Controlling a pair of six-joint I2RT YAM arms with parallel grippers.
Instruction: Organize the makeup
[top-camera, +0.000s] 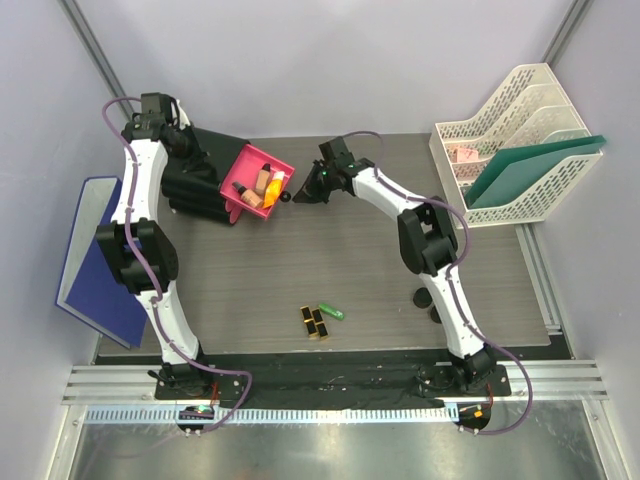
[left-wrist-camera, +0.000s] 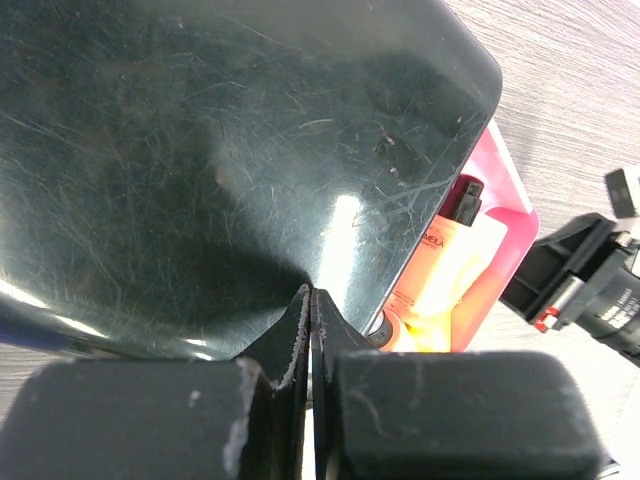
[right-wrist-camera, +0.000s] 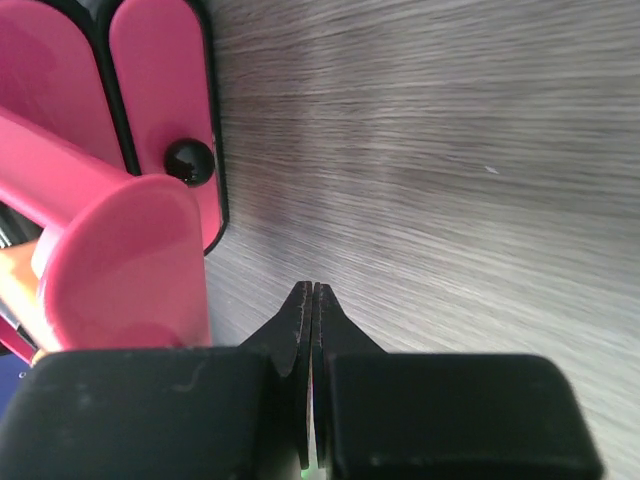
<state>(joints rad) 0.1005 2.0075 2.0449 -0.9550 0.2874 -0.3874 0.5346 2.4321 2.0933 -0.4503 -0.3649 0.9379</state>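
Nudging, I judge, is the step in hand. My right pincer (right-wrist-camera: 312, 290) is closed tight with nothing between its tips, just beside the front wall of the pulled-out pink drawer (right-wrist-camera: 130, 260); contact I cannot tell. My left pincer (left-wrist-camera: 310, 292) is also closed and empty, pressed against the top of the black box (left-wrist-camera: 200, 150), seemingly bracing it.

Inside the drawer: beige bottles (top-camera: 262, 180) and an orange tube (top-camera: 275, 185). Out on the table (top-camera: 400, 330), well apart from the box: black-and-gold lipsticks (top-camera: 315, 322), a green tube (top-camera: 332, 312) touching or just beside them, and two black compacts (top-camera: 430, 305) near my right arm.

To do it well:
- Push square along the drawer's travel, low on the front wall.
- Go slowly so the bottles don't roll.
- Keep the left bearing down so the box won't skid.
- Don't shut it fully, since more makeup has to go in.
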